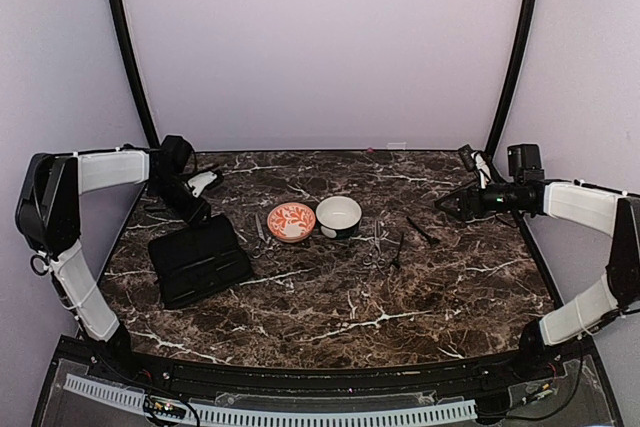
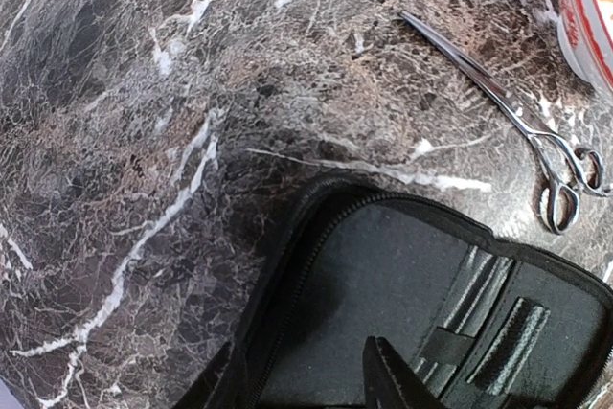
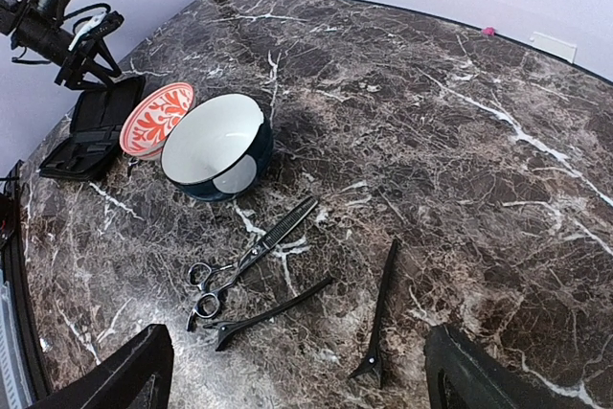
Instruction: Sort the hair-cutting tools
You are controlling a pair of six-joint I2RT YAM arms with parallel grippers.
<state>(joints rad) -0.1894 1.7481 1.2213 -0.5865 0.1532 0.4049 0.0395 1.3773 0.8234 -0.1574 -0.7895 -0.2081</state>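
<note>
One pair of silvery scissors (image 1: pixel 260 232) (image 2: pixel 517 112) lies left of the orange-patterned bowl. A second pair, with a toothed blade (image 1: pixel 377 245) (image 3: pixel 254 256), lies right of the white bowl, beside two slim dark clips (image 3: pixel 273 311) (image 3: pixel 381 308). My left gripper (image 1: pixel 195 209) (image 2: pixel 297 385) hovers open over the far rim of the opened black case (image 1: pixel 200 259) (image 2: pixel 431 313), one finger (image 2: pixel 387 374) above its lining, holding nothing. My right gripper (image 1: pixel 445 205) (image 3: pixel 302 380) stands wide open above the table, just right of the clips, with nothing between its fingers.
The orange-patterned bowl (image 1: pixel 291 221) (image 3: pixel 156 120) and the white bowl (image 1: pixel 339 216) (image 3: pixel 215 146) stand side by side mid-table, the white one only looking slanted in the right wrist view. Dark marble table (image 1: pixel 330 307); purple walls all round.
</note>
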